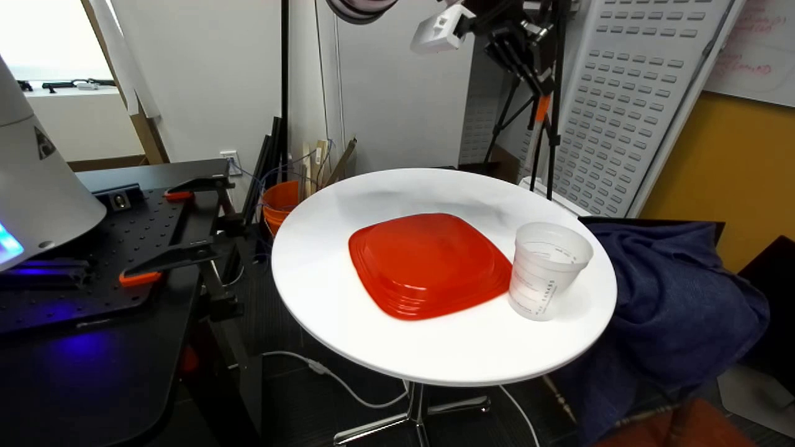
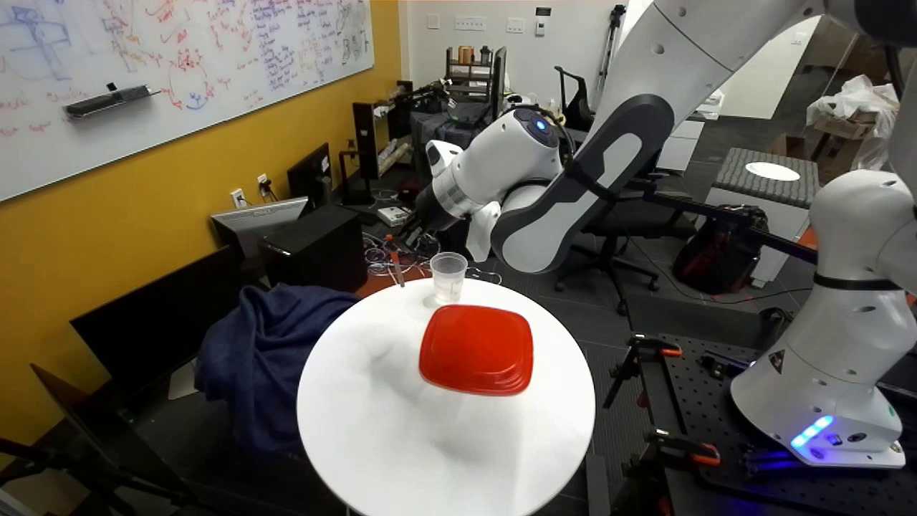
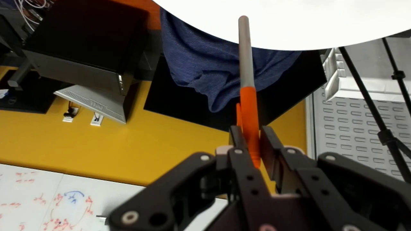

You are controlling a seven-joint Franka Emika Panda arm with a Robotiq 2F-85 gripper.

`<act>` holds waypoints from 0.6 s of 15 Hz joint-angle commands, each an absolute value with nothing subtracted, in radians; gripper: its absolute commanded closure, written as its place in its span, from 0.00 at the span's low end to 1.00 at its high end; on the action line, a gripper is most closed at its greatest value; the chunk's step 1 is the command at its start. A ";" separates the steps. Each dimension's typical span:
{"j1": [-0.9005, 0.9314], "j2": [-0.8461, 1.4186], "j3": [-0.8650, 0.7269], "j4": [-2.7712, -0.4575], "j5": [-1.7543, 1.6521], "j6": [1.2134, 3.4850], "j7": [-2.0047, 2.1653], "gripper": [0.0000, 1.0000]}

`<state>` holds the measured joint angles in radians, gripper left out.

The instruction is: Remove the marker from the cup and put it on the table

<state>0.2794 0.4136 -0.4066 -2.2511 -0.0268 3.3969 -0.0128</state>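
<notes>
One slim orange-and-grey marker [image 3: 248, 92] is pinched aloft by its orange end in the black jointed hand [image 3: 251, 134], outside the translucent whitish plastic cup [image 1: 548, 273] standing upright on the round white worktop [image 1: 459, 351] beside a square red plate [image 1: 428, 261].

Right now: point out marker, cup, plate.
Marker [image 3: 248, 96]: wrist view, orange end, near grey body.
Cup [image 1: 538, 283]: in an exterior view, outer wall below rim.
Plate [image 2: 476, 350]: in an exterior view, middle of upper face.

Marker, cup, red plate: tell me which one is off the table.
The marker: the gripper holds it up by its orange end, while the cup and the red plate rest on the white table.
</notes>
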 commanded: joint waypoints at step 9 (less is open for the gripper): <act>0.310 0.526 -0.318 -2.114 -0.022 3.226 -0.005 0.95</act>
